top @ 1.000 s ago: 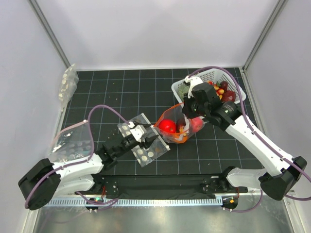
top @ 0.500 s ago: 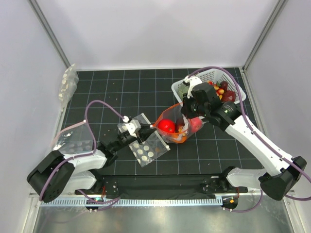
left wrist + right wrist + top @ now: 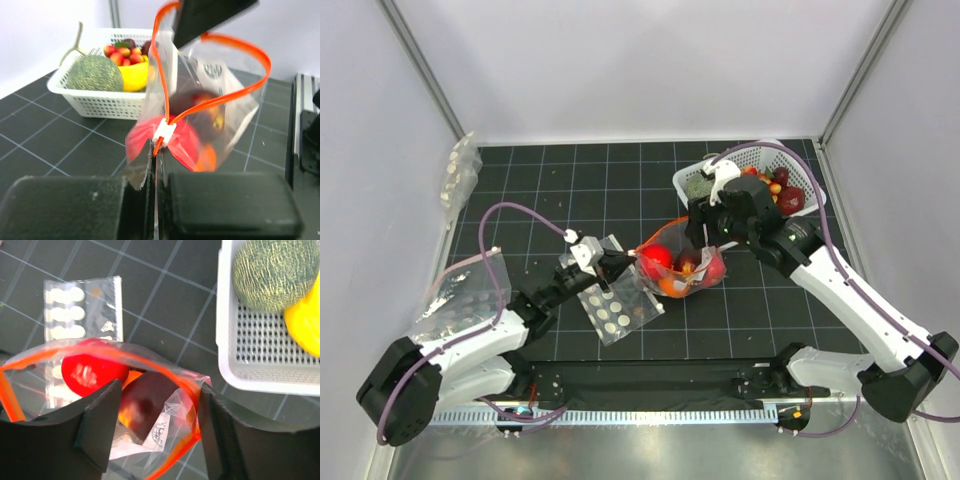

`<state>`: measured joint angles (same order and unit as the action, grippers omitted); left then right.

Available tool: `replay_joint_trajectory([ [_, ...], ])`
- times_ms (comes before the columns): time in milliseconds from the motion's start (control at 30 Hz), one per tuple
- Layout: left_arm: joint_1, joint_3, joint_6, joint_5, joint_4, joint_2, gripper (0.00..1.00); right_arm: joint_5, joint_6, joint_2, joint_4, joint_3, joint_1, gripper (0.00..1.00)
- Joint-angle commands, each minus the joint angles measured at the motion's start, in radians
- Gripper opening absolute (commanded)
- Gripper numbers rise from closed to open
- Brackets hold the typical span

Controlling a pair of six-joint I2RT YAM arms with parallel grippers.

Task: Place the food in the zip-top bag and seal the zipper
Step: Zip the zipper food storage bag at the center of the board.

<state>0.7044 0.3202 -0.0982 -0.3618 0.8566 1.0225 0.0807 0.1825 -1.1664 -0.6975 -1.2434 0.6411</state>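
Observation:
The zip-top bag [image 3: 682, 272] lies at the middle of the mat with its mouth gaping. Its zipper [image 3: 220, 97] forms an open red-orange loop with a white slider [image 3: 164, 132]. Inside the bag lies food: a bright red ball [image 3: 92, 370], a dark red fruit [image 3: 147, 405] and an orange ball [image 3: 131, 377]. My left gripper [image 3: 156, 162] is shut on the bag's edge just below the slider. My right gripper [image 3: 157, 425] hangs open over the mouth, its fingers [image 3: 100, 415] on either side of the dark red fruit without touching it.
A white basket [image 3: 760, 158] at the back right holds a green melon [image 3: 275, 270], a yellow banana [image 3: 305, 325] and small fruits. A clear bag of white discs [image 3: 615, 310] lies beside the left gripper. More such bags [image 3: 460, 295] lie at the left edge.
My left gripper has closed on the bag's edge by the slider. My right gripper has opened over the mouth, and the dark red fruit now lies in the bag.

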Motion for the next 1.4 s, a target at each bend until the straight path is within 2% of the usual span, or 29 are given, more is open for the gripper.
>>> replay_joint_trajectory([
  [0, -0.003, 0.060, -0.031, 0.064, -0.116, -0.041, 0.00, -0.068, -0.054, 0.095, 0.169, 0.041, -0.003, 0.68],
  [33, -0.005, 0.057, -0.032, 0.061, -0.111, -0.042, 0.00, -0.129, -0.061, 0.111, 0.199, 0.048, -0.003, 0.69],
  [133, -0.005, 0.057, -0.029, 0.061, -0.119, -0.044, 0.00, -0.162, -0.097, 0.154, 0.314, 0.074, -0.003, 0.69],
  [233, -0.005, 0.060, -0.014, 0.083, -0.134, -0.042, 0.00, -0.342, -0.139, 0.174, 0.459, 0.125, -0.003, 0.67],
  [300, -0.003, 0.059, -0.012, 0.090, -0.143, -0.044, 0.00, -0.526, -0.178, 0.177, 0.571, 0.169, 0.000, 0.65],
  [400, -0.003, 0.059, -0.011, 0.099, -0.189, -0.073, 0.00, -0.700, -0.248, 0.152, 0.622, 0.182, 0.015, 0.64],
  [433, -0.005, 0.066, -0.009, 0.104, -0.208, -0.093, 0.00, -0.725, -0.320, 0.136, 0.604, 0.173, 0.025, 0.63],
  [533, -0.005, 0.069, -0.008, 0.103, -0.241, -0.113, 0.00, -0.699, -0.450, 0.056, 0.471, 0.107, 0.116, 0.61],
  [600, -0.003, 0.068, -0.014, 0.092, -0.237, -0.124, 0.00, -0.618, -0.593, -0.004, 0.384, 0.056, 0.188, 0.63],
  [800, -0.003, 0.065, -0.015, 0.084, -0.240, -0.134, 0.00, -0.512, -0.681, -0.111, 0.322, -0.001, 0.275, 0.67],
  [933, -0.003, 0.066, -0.020, 0.073, -0.243, -0.141, 0.00, -0.389, -0.693, -0.147, 0.311, -0.033, 0.318, 0.58],
  [1067, -0.003, 0.065, -0.024, 0.066, -0.248, -0.150, 0.00, -0.352, -0.695, -0.154, 0.332, -0.034, 0.328, 0.50],
  [1100, -0.005, 0.065, -0.026, 0.064, -0.246, -0.153, 0.00, -0.346, -0.693, -0.156, 0.337, -0.034, 0.330, 0.42],
  [1167, -0.005, 0.066, -0.028, 0.064, -0.248, -0.153, 0.00, -0.326, -0.687, -0.161, 0.337, -0.036, 0.330, 0.34],
  [1267, -0.005, 0.068, -0.029, 0.063, -0.246, -0.159, 0.00, -0.308, -0.687, -0.161, 0.343, -0.027, 0.330, 0.33],
  [1367, -0.005, 0.066, -0.029, 0.058, -0.249, -0.160, 0.00, -0.303, -0.698, -0.156, 0.358, -0.007, 0.330, 0.36],
])
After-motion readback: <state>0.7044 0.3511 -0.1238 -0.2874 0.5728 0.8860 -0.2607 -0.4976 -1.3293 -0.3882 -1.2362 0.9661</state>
